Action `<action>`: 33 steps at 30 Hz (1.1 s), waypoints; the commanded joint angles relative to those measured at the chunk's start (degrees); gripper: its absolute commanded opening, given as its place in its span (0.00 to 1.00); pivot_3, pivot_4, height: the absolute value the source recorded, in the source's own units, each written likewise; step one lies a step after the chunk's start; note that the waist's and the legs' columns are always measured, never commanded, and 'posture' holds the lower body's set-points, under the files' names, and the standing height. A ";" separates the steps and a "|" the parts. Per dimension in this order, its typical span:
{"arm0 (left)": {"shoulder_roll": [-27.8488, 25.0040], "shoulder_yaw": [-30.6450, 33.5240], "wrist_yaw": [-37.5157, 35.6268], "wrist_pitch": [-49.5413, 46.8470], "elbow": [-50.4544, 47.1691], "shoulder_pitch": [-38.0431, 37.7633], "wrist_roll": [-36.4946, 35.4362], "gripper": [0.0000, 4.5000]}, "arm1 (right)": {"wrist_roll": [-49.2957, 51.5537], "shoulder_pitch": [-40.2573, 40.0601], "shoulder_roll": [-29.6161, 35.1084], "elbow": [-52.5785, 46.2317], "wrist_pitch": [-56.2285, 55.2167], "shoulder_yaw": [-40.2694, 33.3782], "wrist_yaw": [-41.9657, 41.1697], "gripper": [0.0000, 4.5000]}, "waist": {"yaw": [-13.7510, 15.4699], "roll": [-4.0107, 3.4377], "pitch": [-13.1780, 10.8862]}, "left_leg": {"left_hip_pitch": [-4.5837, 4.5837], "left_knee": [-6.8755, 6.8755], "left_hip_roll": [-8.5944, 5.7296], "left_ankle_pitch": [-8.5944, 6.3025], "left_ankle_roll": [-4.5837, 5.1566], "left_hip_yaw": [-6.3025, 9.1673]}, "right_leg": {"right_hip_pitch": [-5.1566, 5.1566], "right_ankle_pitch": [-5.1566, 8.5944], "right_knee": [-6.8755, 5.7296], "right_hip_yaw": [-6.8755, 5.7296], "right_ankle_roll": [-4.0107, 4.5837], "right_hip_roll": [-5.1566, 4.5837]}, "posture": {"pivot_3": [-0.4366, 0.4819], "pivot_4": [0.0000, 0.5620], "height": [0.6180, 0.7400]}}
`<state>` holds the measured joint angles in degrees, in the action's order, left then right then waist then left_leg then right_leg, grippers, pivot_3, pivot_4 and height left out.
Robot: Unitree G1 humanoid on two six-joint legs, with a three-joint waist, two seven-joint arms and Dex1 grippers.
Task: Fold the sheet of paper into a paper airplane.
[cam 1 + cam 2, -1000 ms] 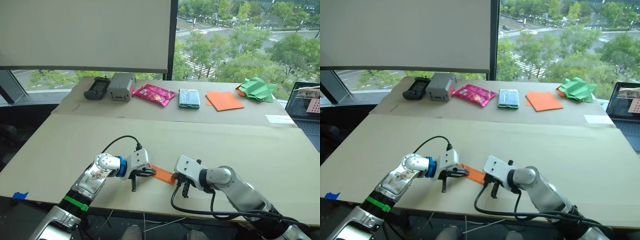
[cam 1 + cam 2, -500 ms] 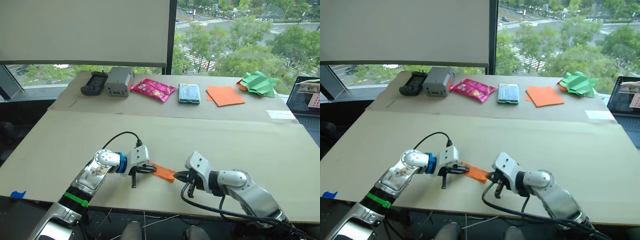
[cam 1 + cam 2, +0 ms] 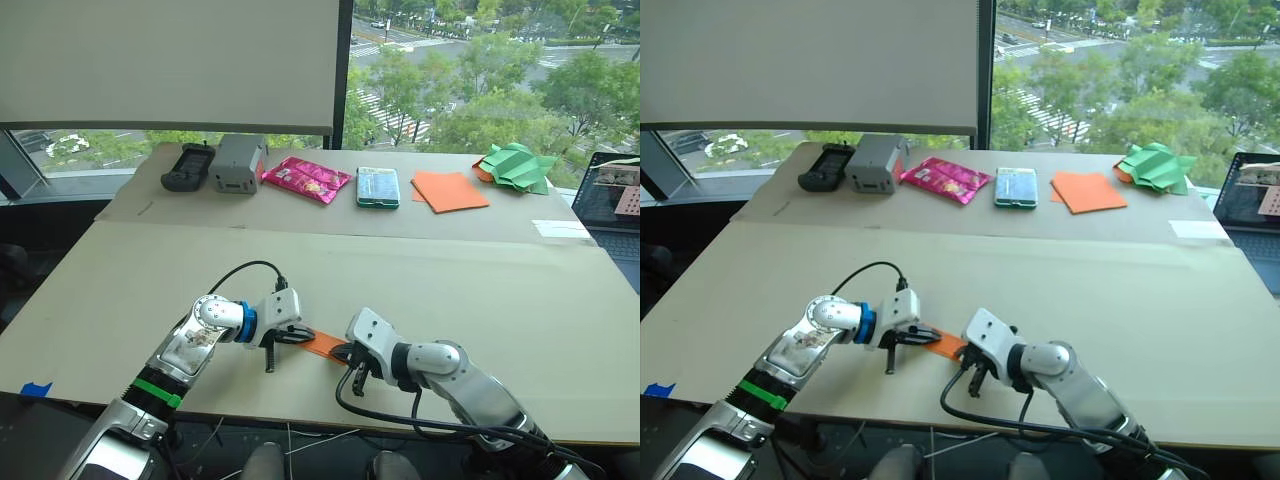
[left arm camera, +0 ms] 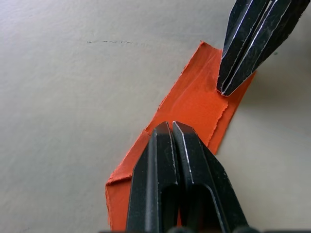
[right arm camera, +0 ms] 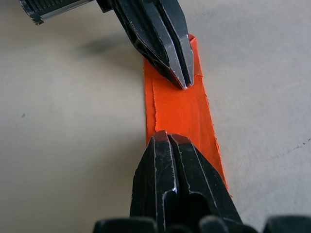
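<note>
The orange paper (image 4: pixel 194 104) lies flat on the desk (image 3: pixel 420 280) near its front edge, already folded into a narrow layered strip between the two arms. The left end effector (image 4: pixel 172 127) and the right end effector (image 5: pixel 167 136) both have their fingers pressed together, tips resting on opposite ends of the strip, pinning rather than pinching it. It looks very light and thin, easy to tear or slide, with ragged edges; I'd judge it best lifted by a folded long edge.
</note>
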<state>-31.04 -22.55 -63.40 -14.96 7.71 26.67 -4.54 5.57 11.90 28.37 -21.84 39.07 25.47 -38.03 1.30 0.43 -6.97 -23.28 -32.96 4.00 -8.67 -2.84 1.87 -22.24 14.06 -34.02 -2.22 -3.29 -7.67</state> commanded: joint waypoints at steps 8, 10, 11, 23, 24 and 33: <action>2.18 -4.48 -1.86 1.50 7.22 1.67 4.59 0.03 | -1.33 -2.47 1.48 2.83 8.41 2.34 1.08 0.01 | 0.29 0.01 0.17 | 0.00 -0.03 0.00 0.00 0.00 0.00 | 0.04 0.00 0.00 0.00 0.00 0.00 | 0.48 0.27 0.69; 2.23 -5.15 -2.30 2.80 9.61 1.86 5.70 0.03 | -1.31 -2.49 1.39 2.51 8.80 2.52 1.38 0.01 | 0.36 0.04 0.21 | 0.00 -0.03 -0.01 0.00 0.00 0.00 | 0.04 0.00 0.00 0.00 0.00 0.00 | 0.48 0.27 0.69; 2.23 -5.40 -2.43 3.45 10.63 1.91 6.26 0.03 | -1.40 -2.48 1.39 2.49 8.97 2.60 1.60 0.01 | 0.38 0.09 0.29 | 0.00 -0.03 0.00 0.00 0.00 0.00 | 0.04 0.00 0.00 0.00 0.00 0.00 | 0.48 0.27 0.69; 1.46 -6.71 -3.89 7.80 19.30 2.50 9.09 0.03 | -0.78 -2.79 1.16 1.38 10.48 3.02 2.58 0.01 | 0.51 0.35 0.80 | 0.04 -0.05 0.00 0.00 0.00 0.00 | 0.06 0.00 -0.01 0.00 0.00 -0.01 | 0.48 0.27 0.69; 1.31 -6.61 -3.85 8.15 20.05 2.49 9.18 0.03 | -0.76 -2.87 1.07 1.26 10.57 3.07 2.67 0.01 | 0.48 0.35 0.83 | 0.05 -0.05 0.00 0.00 0.00 0.00 | 0.06 0.00 -0.01 0.00 0.00 -0.01 | 0.48 0.27 0.69; -1.02 -5.85 -4.20 10.23 22.44 1.37 9.39 0.03 | -0.60 -2.90 0.99 0.90 11.15 3.20 2.87 0.01 | -0.57 0.24 1.23 | 0.12 -0.03 0.02 -0.01 -0.01 0.02 | 0.06 0.00 -0.02 0.00 0.00 -0.02 | 0.48 0.27 0.69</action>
<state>-28.87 -25.05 -68.08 -2.22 23.29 32.16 -1.82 5.74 10.92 28.26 -24.27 45.56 26.83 -35.24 0.72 0.66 -5.74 -23.15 -32.98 4.03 -8.68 -2.85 1.89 -22.18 14.07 -34.04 -2.22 -3.29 -7.68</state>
